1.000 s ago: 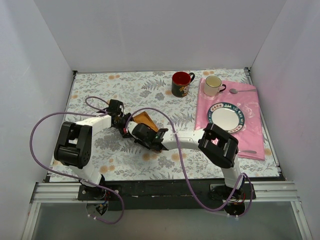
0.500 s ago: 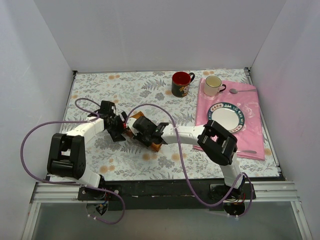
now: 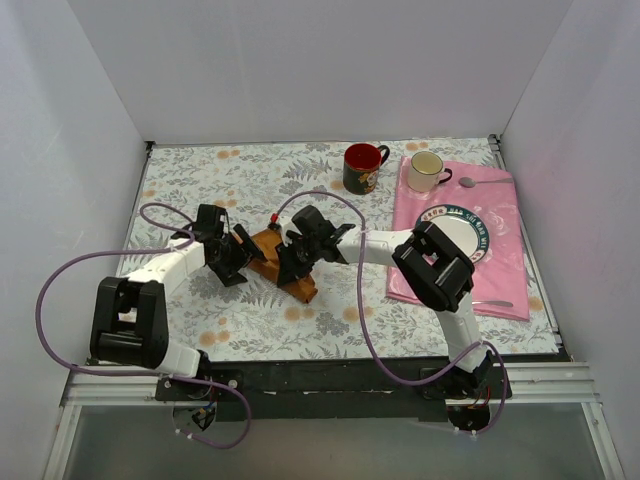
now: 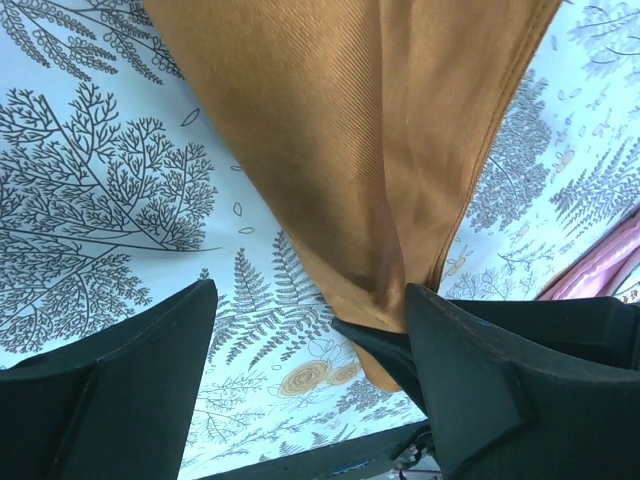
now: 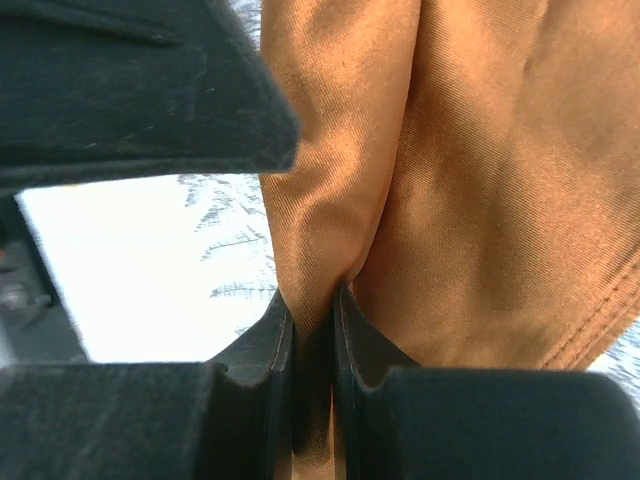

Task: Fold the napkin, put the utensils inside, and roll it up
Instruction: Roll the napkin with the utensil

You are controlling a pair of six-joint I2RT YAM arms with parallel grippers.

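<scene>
Bright, even white light, faint shadows; wrist views close, jaws blurred, napkin weave crisp

White-walled booth around me, even light.
Plain white walls on my left, back and right; the surface is a pale floral print, grey ferns and orange blooms, running up to the back wall; metal rail along its near edge.

I saw the left hand gaping around the napkin, one finger just beside the napkin, the floral table beneath it.
</scene>
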